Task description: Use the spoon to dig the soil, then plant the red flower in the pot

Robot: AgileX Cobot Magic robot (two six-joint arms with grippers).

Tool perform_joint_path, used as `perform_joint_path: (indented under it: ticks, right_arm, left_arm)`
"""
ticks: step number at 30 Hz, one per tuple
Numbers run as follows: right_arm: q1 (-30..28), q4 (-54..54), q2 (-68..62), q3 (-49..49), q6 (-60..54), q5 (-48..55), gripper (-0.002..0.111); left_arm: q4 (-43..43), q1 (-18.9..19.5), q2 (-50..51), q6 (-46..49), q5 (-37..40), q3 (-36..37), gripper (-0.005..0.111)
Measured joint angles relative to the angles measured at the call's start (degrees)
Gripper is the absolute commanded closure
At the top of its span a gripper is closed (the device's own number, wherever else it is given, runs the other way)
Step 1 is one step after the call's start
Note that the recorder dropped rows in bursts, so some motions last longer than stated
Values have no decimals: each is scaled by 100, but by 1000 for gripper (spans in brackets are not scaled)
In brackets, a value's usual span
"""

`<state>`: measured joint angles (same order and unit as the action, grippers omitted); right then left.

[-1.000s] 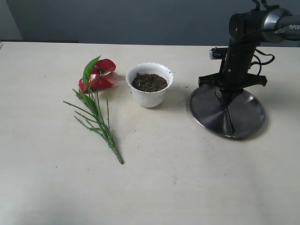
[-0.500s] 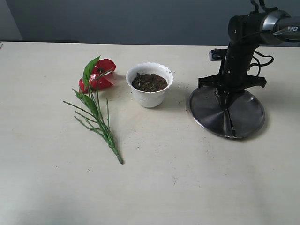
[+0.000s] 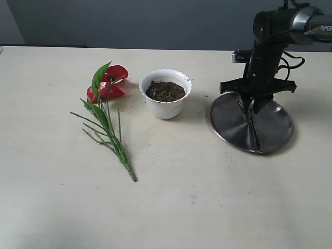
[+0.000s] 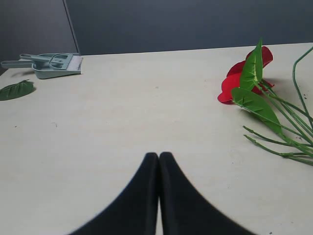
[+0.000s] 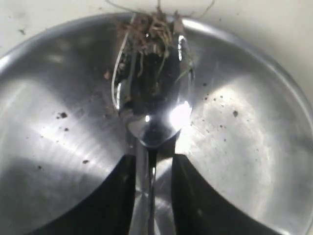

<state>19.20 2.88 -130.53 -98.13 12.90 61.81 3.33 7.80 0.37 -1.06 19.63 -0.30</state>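
Note:
The white pot (image 3: 166,108) stands mid-table with dark soil (image 3: 165,91) in it. To its left the red flower (image 3: 111,83) lies flat, stems pointing toward the front; the left wrist view shows the red flower (image 4: 234,81) too. The spoon (image 5: 154,98) lies on the steel plate (image 5: 58,122), soil crumbs and fibres on its head. My right gripper (image 5: 152,159) is open just above the plate, its fingers either side of the spoon's handle with a gap showing. In the exterior view the right gripper (image 3: 250,106) hangs over the spoon (image 3: 253,132). My left gripper (image 4: 159,155) is shut on nothing, low over bare table.
The round steel plate (image 3: 275,124) sits right of the pot, with soil specks scattered on it. A green dustpan with brush (image 4: 54,63) and a loose green leaf (image 4: 15,90) lie at the far side of the table in the left wrist view.
My right gripper's fingers have parted, letting go of the spoon on the plate, and the wrist has risen slightly. The flower, pot and left gripper have not moved.

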Motion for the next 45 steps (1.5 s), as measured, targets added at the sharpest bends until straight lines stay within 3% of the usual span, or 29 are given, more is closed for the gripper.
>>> perform_joint_path:
  ticks: [4,7,8,18,29,45]
  right_arm:
    - [0,0,308,-11,0,70,87]
    - [0,0,533,-23,0,202,107]
    - [0,12,597,-23,0,227,108]
    - [52,63,1377,212,24,-177,108]
    - [396,127,3486,2317,-419,-3016,108]
    - [396,-196,4460,2504,-642,-2734,108]
  left_arm:
    - [0,0,0,0,0,0,106]
    - [0,0,0,0,0,0,106]
    - [0,0,0,0,0,0,106]
    - [0,0,0,0,0,0,106]
    - [0,0,0,0,0,0,106]
    - [0,0,0,0,0,0,106]
